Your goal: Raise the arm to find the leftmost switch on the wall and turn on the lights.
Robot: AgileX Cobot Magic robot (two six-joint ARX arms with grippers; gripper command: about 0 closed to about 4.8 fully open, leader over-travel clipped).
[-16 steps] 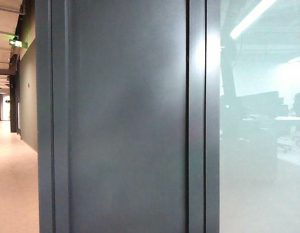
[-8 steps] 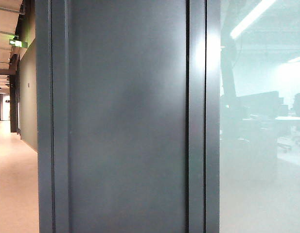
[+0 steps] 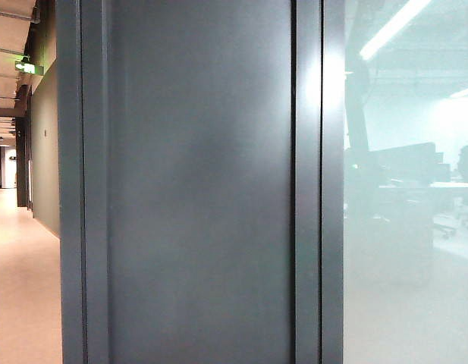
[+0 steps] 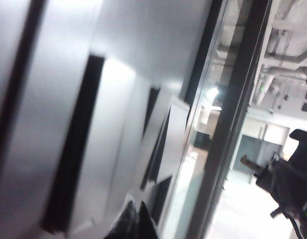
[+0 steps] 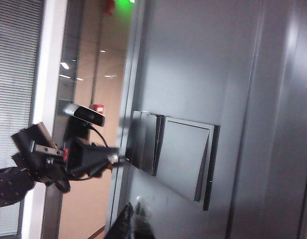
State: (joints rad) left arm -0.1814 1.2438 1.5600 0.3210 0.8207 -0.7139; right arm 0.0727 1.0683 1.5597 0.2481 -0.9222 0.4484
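Reaching toward the switch plates (image 5: 174, 155) mounted on the wall (image 3: 199, 182), the left gripper (image 5: 113, 158) is hovering just beside the nearest plate, seemingly closed; the right gripper (image 5: 133, 219) is showing only dark tips below the plates, its spread indiscernible.

Exterior head-on, both wrists obliquely near wall (image 3: 199, 189).

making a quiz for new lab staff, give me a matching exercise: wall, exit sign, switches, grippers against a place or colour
1 wall
2 exit sign
3 switches
4 left gripper and right gripper

a green
b close in front of the switches
c tall panel beside the glass
d fixed flat on the wall

Pairs: 1-c, 2-a, 3-d, 4-b
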